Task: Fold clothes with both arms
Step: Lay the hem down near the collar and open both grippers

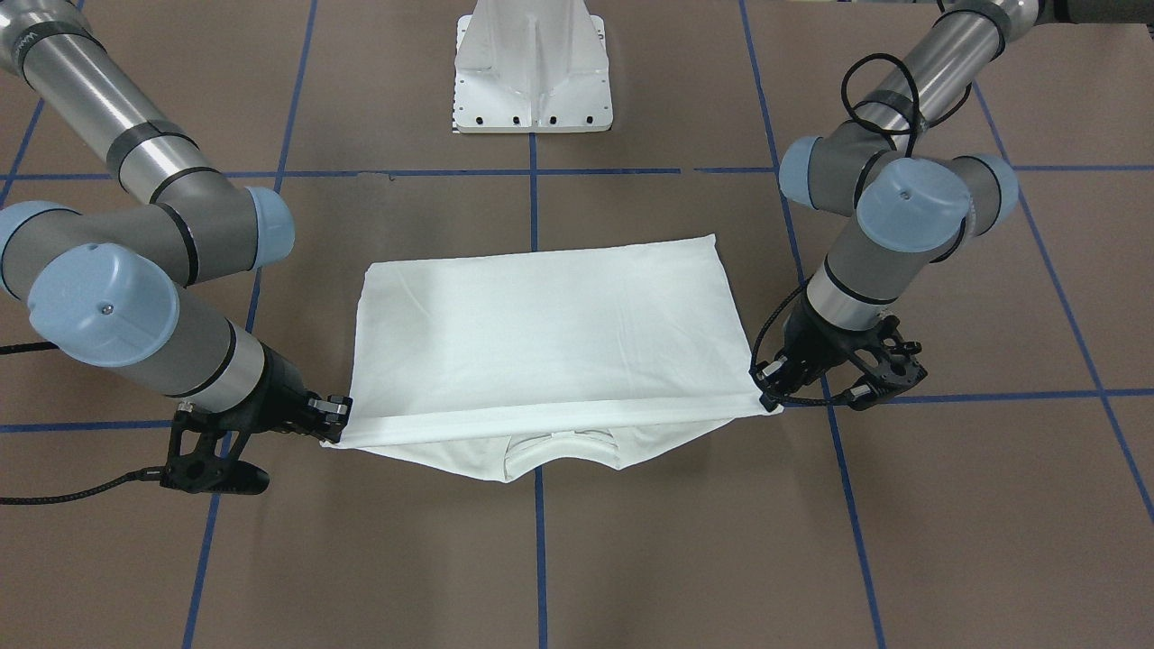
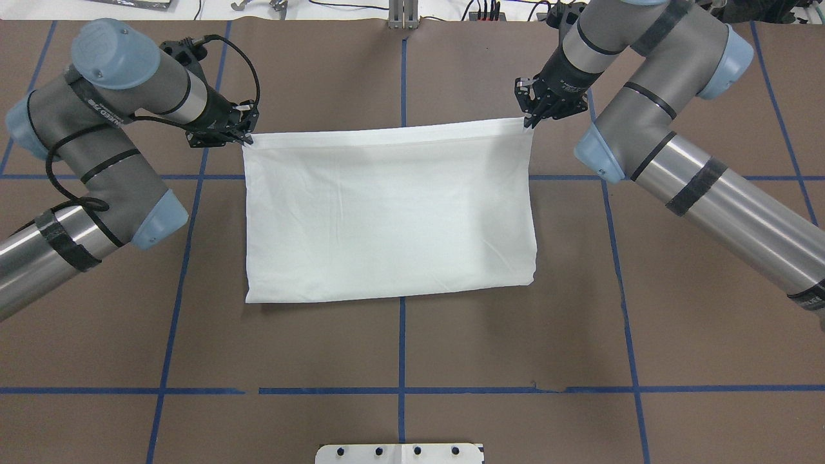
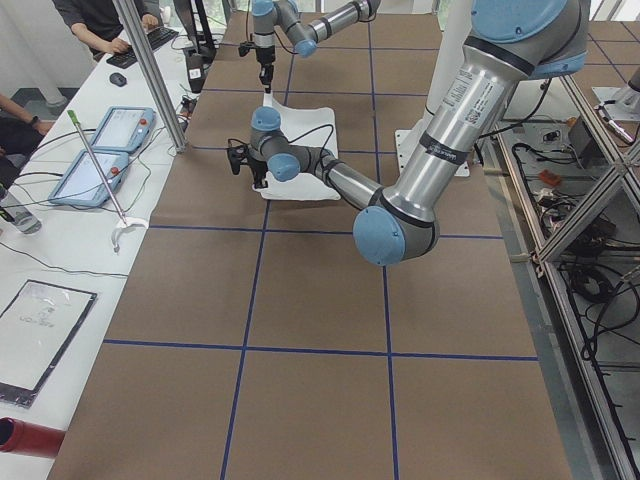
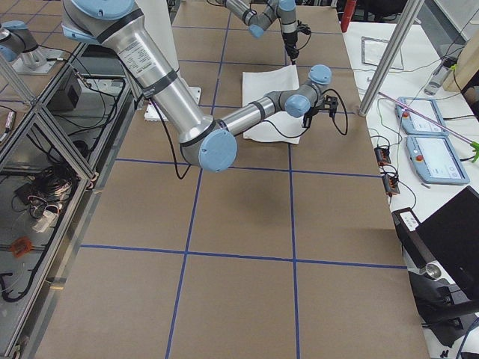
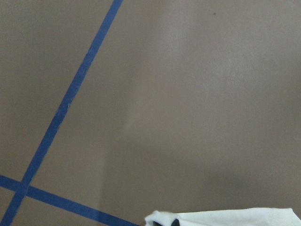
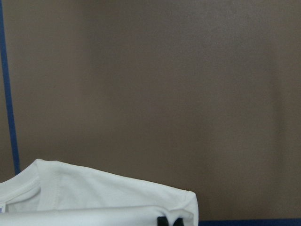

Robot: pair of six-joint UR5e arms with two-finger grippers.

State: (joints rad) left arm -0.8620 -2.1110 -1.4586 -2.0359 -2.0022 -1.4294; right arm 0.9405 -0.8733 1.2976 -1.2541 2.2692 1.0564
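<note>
The white shirt [image 2: 387, 212] lies folded into a wide rectangle on the brown table. Its ribbed collar [image 1: 561, 448] shows under the far edge, on the side away from the robot's base. My left gripper [image 2: 247, 140] is shut on one far corner of the top layer, and it also shows on the right of the front-facing view [image 1: 769, 399]. My right gripper [image 2: 528, 121] is shut on the other far corner [image 1: 335, 424]. The held edge stretches straight between them. Each wrist view shows white cloth [image 5: 225, 217] [image 6: 94, 197] at its bottom edge.
The white pedestal base [image 1: 534, 72] stands behind the shirt at the robot's side. Blue tape lines [image 2: 403, 386] cross the brown table. Beyond the table's far edge a side bench holds tablets [image 3: 95, 150], cables and a keyboard with a person's hands [image 3: 125, 45].
</note>
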